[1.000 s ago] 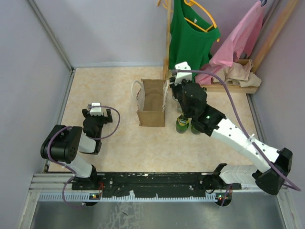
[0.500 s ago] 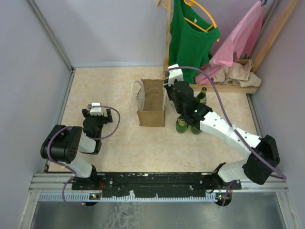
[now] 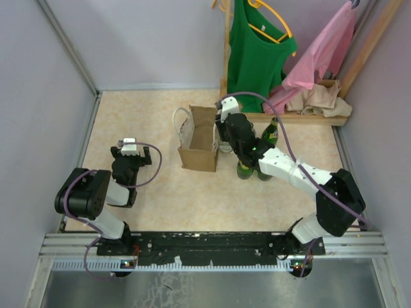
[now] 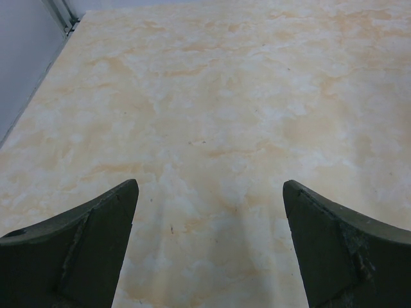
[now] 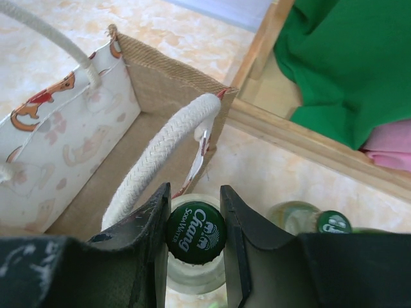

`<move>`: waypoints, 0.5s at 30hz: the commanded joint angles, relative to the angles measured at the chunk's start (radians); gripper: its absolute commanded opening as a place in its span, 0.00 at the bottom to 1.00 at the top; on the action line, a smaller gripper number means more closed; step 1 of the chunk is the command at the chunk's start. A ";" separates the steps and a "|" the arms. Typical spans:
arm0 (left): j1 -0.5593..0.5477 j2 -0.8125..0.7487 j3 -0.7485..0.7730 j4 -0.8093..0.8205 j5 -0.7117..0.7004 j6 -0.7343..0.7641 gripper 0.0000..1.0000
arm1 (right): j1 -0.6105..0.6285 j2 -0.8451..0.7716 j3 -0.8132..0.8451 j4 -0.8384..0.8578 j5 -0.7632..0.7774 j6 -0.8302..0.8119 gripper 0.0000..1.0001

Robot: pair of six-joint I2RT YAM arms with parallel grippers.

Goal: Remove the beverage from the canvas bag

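The tan canvas bag (image 3: 199, 138) stands open in the middle of the floor, with white rope handles (image 5: 164, 151) and a printed lining. My right gripper (image 3: 226, 131) is at the bag's right edge. In the right wrist view the right gripper (image 5: 194, 191) is shut on the green "Chang" cap of a clear glass bottle (image 5: 196, 232). That bottle stands just outside the bag's right wall (image 5: 167, 64). The bag's inside looks empty where it shows. My left gripper (image 3: 130, 154) is open and empty over bare floor (image 4: 209, 192), far left of the bag.
Two green-capped bottles (image 3: 246, 169) (image 3: 263, 172) stand right of the bag, and a third one (image 3: 270, 131) stands behind them. A wooden rack base (image 3: 302, 117) holds a hanging green shirt (image 3: 257, 54) and a pink garment (image 3: 321, 54). Walls close both sides.
My right arm has swung left to the bag's right edge, uncovering the bottle behind it. The bag has shifted a little to the left. The left arm has not moved.
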 commanded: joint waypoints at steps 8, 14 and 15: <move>0.005 -0.001 0.012 0.013 0.010 -0.008 1.00 | -0.008 0.054 0.065 0.264 -0.056 0.023 0.00; 0.005 0.000 0.012 0.012 0.010 -0.008 1.00 | -0.026 0.107 0.085 0.305 -0.031 -0.004 0.00; 0.004 -0.001 0.012 0.012 0.010 -0.008 1.00 | -0.030 0.114 0.089 0.313 -0.031 -0.005 0.00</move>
